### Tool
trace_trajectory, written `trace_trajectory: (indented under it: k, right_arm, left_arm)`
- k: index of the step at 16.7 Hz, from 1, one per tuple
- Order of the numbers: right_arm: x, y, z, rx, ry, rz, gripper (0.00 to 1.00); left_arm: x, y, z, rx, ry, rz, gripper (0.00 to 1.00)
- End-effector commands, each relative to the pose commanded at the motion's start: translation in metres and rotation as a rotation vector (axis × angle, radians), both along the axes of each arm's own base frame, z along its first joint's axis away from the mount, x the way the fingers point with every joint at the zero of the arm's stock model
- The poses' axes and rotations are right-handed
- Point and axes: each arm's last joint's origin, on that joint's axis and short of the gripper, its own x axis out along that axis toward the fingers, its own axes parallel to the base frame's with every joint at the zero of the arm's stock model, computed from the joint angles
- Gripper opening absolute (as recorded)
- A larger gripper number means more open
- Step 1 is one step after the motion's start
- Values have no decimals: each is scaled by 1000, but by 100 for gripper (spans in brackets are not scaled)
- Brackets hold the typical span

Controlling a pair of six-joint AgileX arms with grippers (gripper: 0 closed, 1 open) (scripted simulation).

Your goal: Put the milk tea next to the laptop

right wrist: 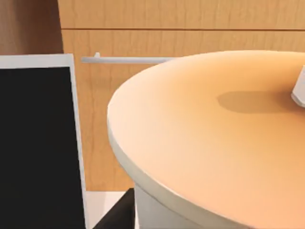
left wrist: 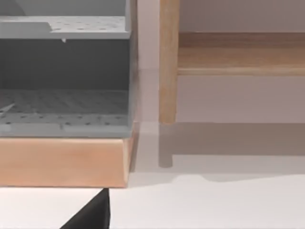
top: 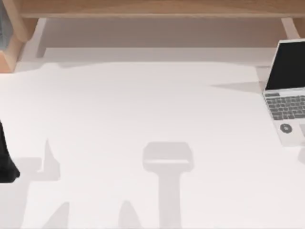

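Right wrist view: the milk tea (right wrist: pixel 214 133) sits directly under the camera. Its orange lid faces up at you, the straw (right wrist: pixel 300 90) is at the lid's far side, and a strip of pale cup wall shows below the rim. The drink itself is hidden by the lid. Judge the cup's long axis as upright, or nearly so.

The laptop (right wrist: pixel 38 143) stands near the cup with its black screen raised, and a gap of wooden panel shows between them. A dark part (right wrist: pixel 116 214) by the cup wall is probably the right gripper's. You cannot tell whether that gripper is spread or pinching the cup.

Top view: the laptop (top: pixel 288 90) lies open at the desk's (top: pixel 143 109) right edge, so the right arm is plainly the nearer one. The left arm (top: pixel 5 157) is parked at the left edge, and its gripper's state cannot be told either.

Left wrist view: a grey shelf unit (left wrist: pixel 66 71) in a wooden frame. Nothing can be seen on its perforated shelves.
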Motion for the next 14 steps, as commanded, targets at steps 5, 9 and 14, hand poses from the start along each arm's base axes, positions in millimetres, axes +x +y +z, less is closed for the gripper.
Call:
trace_trajectory:
  k: [5, 9, 14]
  right_arm:
    - [0, 0, 0, 0, 0, 0, 75]
    - [0, 0, 0, 0, 0, 0, 100]
    - [0, 0, 0, 0, 0, 0, 100]
  left_arm:
    - [0, 0, 0, 0, 0, 0, 100]
    - [0, 0, 0, 0, 0, 0, 100]
    - [0, 0, 0, 0, 0, 0, 100]
